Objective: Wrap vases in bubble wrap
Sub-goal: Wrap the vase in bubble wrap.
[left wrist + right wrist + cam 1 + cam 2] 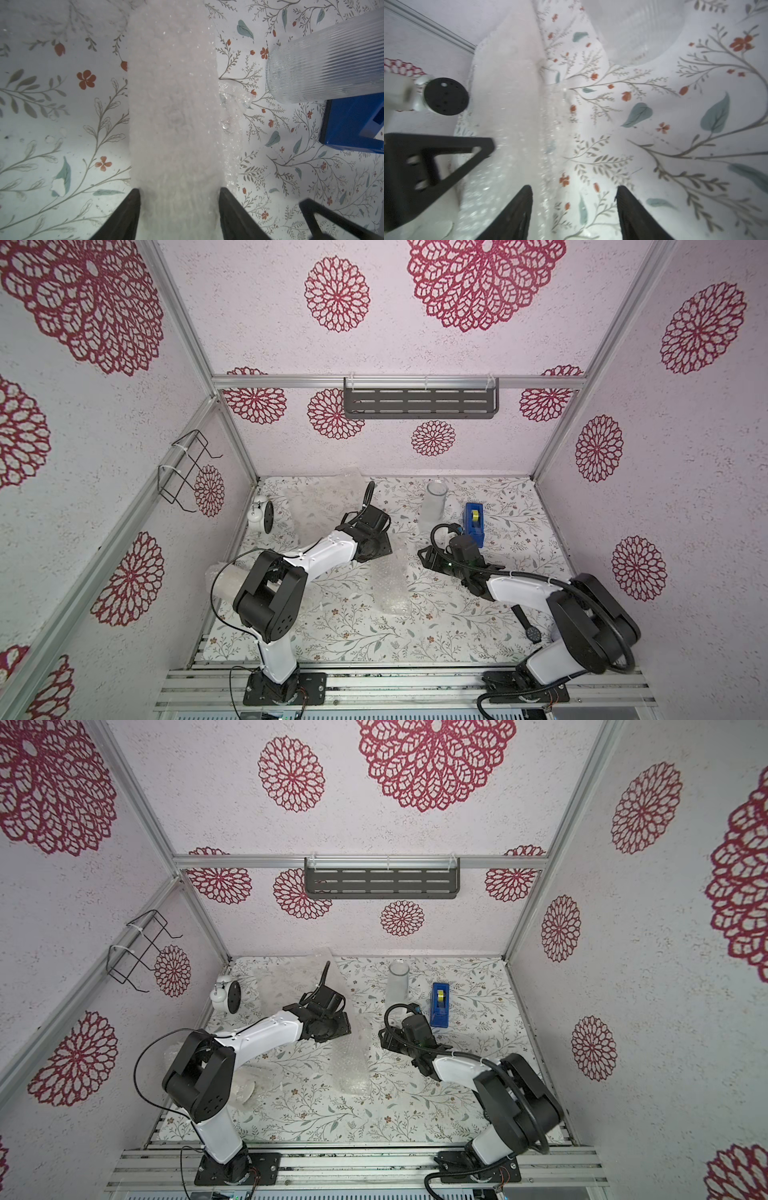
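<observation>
A long roll of bubble wrap (395, 576) (174, 93) lies in the middle of the table, and whatever is inside it is hidden. My left gripper (179, 193) (384, 549) is shut on the roll's middle, one finger pressed against each side. My right gripper (574, 191) (422, 556) hovers open just right of the roll, with the wrap's edge and tablecloth between its fingers. A ribbed glass vase (434, 506) (322, 68) stands bare behind the grippers. A white vase in bubble wrap (245, 1088) lies under my left elbow. A loose bubble wrap sheet (324, 502) lies at the back left.
A blue tape dispenser (473, 524) (353, 124) stands right of the glass vase, close to my right wrist. A white alarm clock (262, 514) (446, 96) sits at the back left wall. A black wristwatch (530, 626) lies by my right arm's base.
</observation>
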Robot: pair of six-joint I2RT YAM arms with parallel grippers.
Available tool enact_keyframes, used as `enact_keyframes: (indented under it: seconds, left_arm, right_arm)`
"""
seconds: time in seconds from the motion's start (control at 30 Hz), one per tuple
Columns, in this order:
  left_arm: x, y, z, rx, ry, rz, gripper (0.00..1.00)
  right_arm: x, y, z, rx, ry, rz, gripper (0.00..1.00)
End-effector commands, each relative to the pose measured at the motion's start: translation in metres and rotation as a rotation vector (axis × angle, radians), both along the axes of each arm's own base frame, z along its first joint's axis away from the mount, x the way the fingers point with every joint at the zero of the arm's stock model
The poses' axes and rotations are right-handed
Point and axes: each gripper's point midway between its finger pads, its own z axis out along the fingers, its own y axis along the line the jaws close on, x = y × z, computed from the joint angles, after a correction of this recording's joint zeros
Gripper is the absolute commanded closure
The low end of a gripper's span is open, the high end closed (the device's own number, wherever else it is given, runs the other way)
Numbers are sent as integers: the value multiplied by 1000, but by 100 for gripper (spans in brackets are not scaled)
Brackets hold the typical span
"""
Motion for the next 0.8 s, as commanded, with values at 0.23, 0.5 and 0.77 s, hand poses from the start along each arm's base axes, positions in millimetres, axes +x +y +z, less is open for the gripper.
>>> enact_keyframes:
  seconds: [0.23, 0.5, 0.77]
  left_arm:
    - [-19, 16, -37, 104, 103, 0, 39]
    - [-18, 16, -37, 106, 102, 0, 39]
    - [-18, 14, -37, 103, 100, -1, 39]
  right_arm:
    - [56, 44, -10, 196, 5, 102, 47]
    - [66, 60, -25, 241, 44, 128, 55]
    - [76, 72, -31, 256, 57, 154, 67]
